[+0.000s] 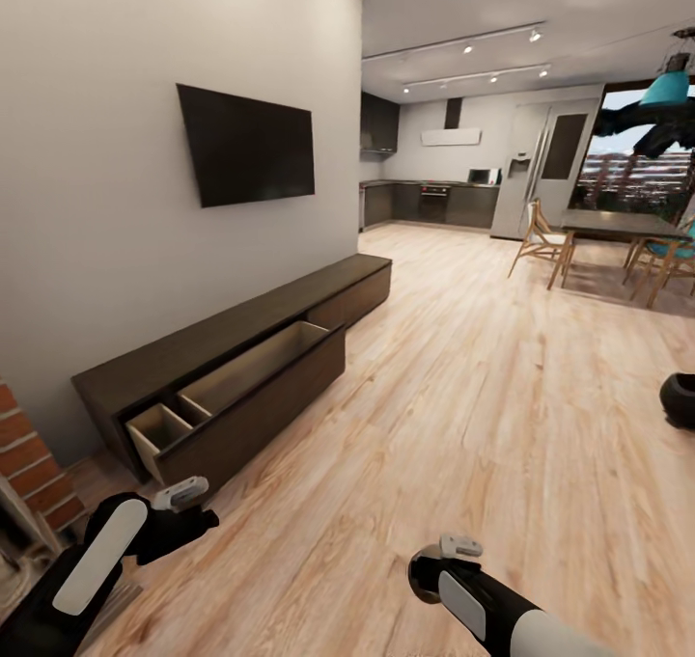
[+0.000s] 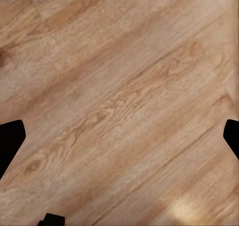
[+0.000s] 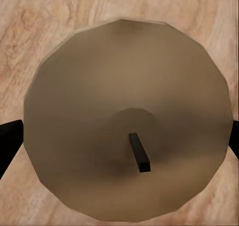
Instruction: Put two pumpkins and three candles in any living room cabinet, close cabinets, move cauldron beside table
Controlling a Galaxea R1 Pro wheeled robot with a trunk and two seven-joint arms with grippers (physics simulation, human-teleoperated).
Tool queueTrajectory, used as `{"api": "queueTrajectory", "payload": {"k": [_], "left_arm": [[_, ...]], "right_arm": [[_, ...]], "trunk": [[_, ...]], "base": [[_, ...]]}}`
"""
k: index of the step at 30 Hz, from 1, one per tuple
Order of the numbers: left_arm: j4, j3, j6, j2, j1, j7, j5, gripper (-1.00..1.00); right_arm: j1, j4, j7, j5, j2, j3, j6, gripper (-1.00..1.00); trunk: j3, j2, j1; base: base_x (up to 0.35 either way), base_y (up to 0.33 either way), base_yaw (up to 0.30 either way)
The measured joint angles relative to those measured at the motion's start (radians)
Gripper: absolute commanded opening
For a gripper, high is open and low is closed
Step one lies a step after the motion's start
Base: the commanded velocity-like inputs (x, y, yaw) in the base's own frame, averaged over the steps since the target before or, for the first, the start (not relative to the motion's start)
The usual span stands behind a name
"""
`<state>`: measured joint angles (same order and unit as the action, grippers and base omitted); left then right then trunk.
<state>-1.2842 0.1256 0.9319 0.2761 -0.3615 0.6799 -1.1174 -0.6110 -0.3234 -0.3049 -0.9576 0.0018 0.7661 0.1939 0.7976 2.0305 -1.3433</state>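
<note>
The long dark brown cabinet (image 1: 290,314) runs along the left wall, with one wide drawer (image 1: 246,377) pulled out and its pale inside bare. Between the fingers of my right gripper (image 3: 119,136) sits a candle (image 3: 119,81), a pale rounded top with a short dark wick, seen from above over the floor. In the head view the right gripper (image 1: 425,575) is low in the middle, a few steps from the drawer. My left gripper (image 2: 119,136) is open over bare wood floor, and the left gripper (image 1: 198,520) hangs near the drawer's near end. The dark cauldron (image 1: 681,398) is cut off by the right edge.
A black TV (image 1: 246,146) hangs on the wall above the cabinet. Red brickwork (image 1: 29,464) stands at the lower left. A dining table (image 1: 618,223) with wooden chairs is at the far right, and a kitchen lies at the back. Wood floor (image 1: 483,387) spreads between.
</note>
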Motion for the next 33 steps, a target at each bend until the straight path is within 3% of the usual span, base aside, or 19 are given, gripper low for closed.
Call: {"api": "queueTrajectory", "payload": {"k": [33], "left_arm": [[0.000, 0.000, 0.000, 0.000, 0.000, 0.000, 0.000, 1.00]], "right_arm": [[0.000, 0.000, 0.000, 0.000, 0.000, 0.000, 0.000, -1.00]], "trunk": [[0.000, 0.000, 0.000]], "base": [[0.000, 0.000, -0.267]]}}
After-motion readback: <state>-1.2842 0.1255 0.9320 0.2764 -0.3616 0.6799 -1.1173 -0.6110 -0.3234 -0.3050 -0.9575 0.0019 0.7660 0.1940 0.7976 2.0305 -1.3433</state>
